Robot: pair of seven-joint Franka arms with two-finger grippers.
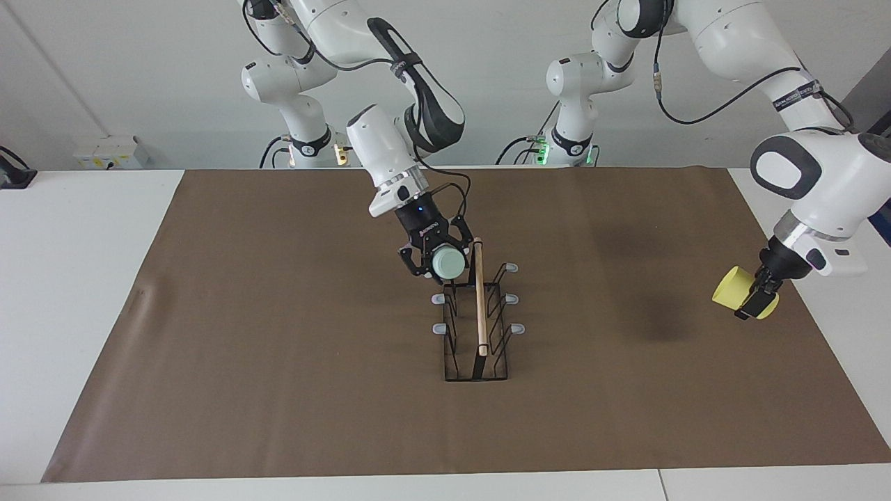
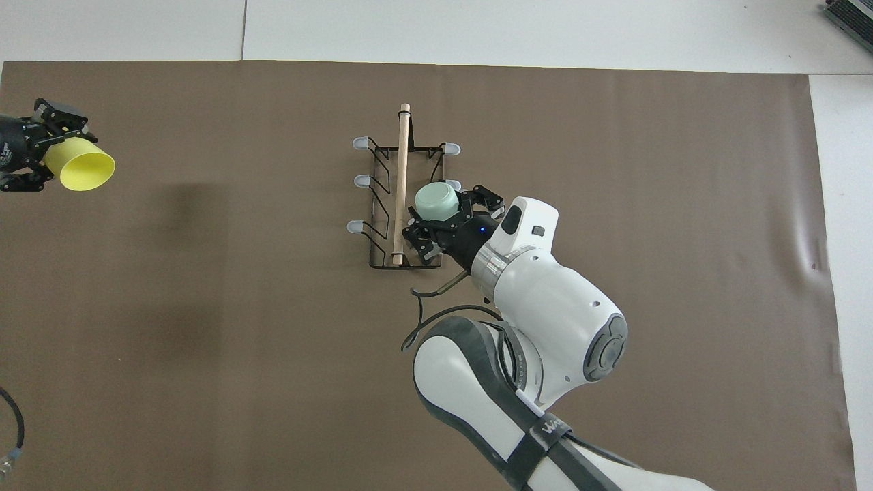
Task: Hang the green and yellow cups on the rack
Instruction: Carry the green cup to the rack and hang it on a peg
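- Two white arms work over a white worktop (image 1: 83,292) that is mostly covered by a brown mat (image 1: 278,390).
- Right arm (image 2: 545,314), the bulkiest thing in the overhead view, hides the mat near the robots' end; the facing view shows it whole, reaching down to the rack.
- Black wire rack (image 1: 475,348) stands mid-mat, a light wooden rod (image 1: 479,299) along its top and grey-tipped prongs (image 1: 516,328) sticking out on both sides.
- Right gripper (image 1: 438,264) is at the rack's end nearest the robots, on the right arm's side of the rod, fingers clenched on the green cup (image 1: 449,264).
- Green cup is pale mint and tapered; its closed bottom faces the facing camera, and it is close against the rack's prongs, though neither view shows whether a prong is inside it.
- Left gripper (image 1: 757,296) hangs over the mat's edge toward the left arm's end of the worktop, well apart from the rack, fingers grasping the yellow cup (image 1: 732,289).
- Yellow cup lies on its side in the air; only the overhead view shows its open mouth (image 2: 89,170), pointing toward the rack.
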